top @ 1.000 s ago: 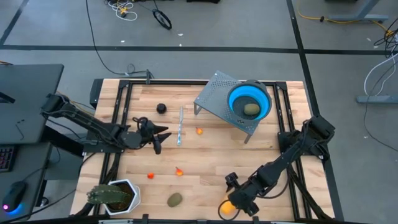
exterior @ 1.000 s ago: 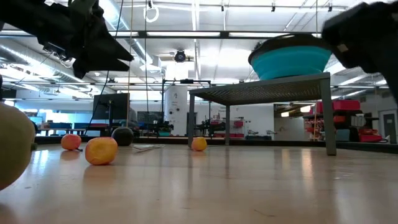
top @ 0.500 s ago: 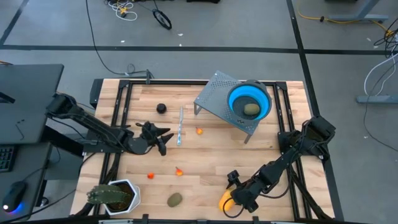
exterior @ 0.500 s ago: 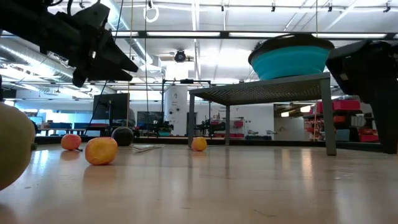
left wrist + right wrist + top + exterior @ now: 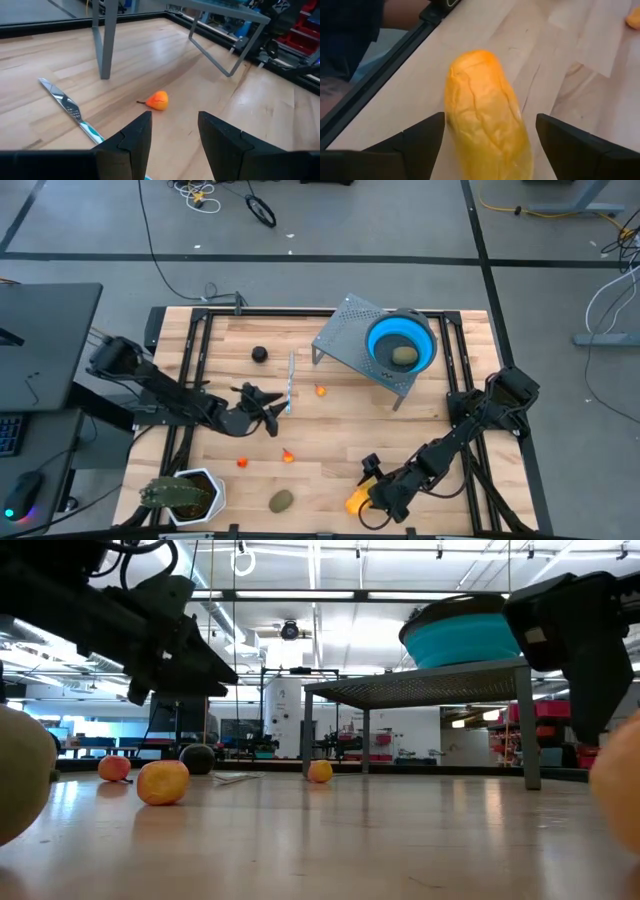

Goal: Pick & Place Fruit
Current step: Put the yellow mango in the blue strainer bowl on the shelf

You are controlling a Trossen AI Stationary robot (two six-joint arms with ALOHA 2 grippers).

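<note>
Our right gripper (image 5: 368,498) sits low at the near edge of the table, right of centre, its fingers (image 5: 420,137) spread wide on either side of the stubby yellow fruit (image 5: 487,117). In the right wrist view the fruit lies between the two fingers with a gap on each side, so we are not clamping it.

Our left gripper (image 5: 272,416) hangs over the middle-left of the table, fingers (image 5: 132,137) parted to a moderate width and holding nothing. Just beyond it lies the thin blue-handled stick (image 5: 289,383), and a small orange-red fruit (image 5: 157,100) rests on the wood ahead, near the legs of the grey metal stand (image 5: 345,338).

On that stand, at the far right, sits the blue bowl (image 5: 377,339) with an olive-brown oval (image 5: 403,355) inside. A second olive-brown oval (image 5: 281,500) lies at the near edge, left of the yellow fruit, beside the spiky plant in its white pot (image 5: 183,494). Two more orange-red bits (image 5: 241,462) (image 5: 288,456) lie near the middle, and the dark round fruit (image 5: 259,354) rests towards the far left.
</note>
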